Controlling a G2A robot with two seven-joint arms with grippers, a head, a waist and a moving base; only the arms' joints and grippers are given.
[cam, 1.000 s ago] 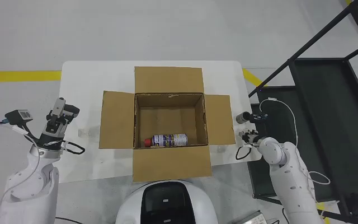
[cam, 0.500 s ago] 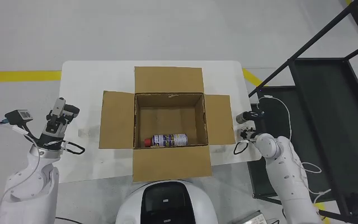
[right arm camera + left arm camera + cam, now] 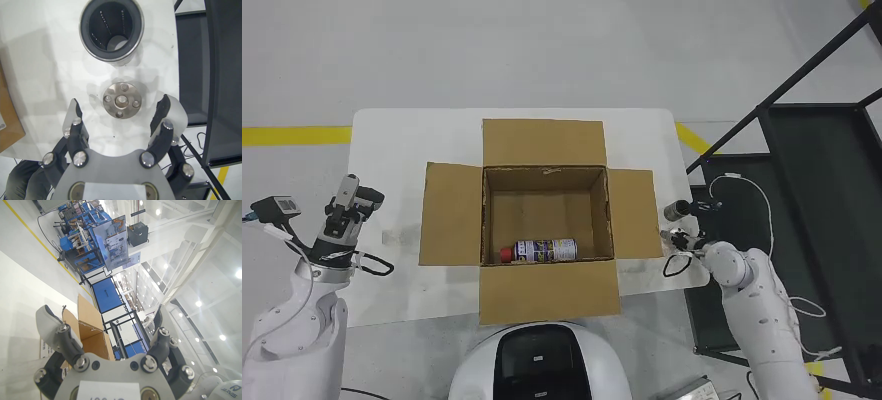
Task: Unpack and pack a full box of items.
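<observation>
- A spray can lies inside the open cardboard box.
- Right gripper, right of the box: fingers released above a metal flange.
- Left gripper, left of the box: fingers released.

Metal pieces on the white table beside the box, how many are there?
2. A hollow cylinder stands on the table near its edge. A round flange with holes lies flat just beside it. More could be hidden behind the box flaps.
</observation>
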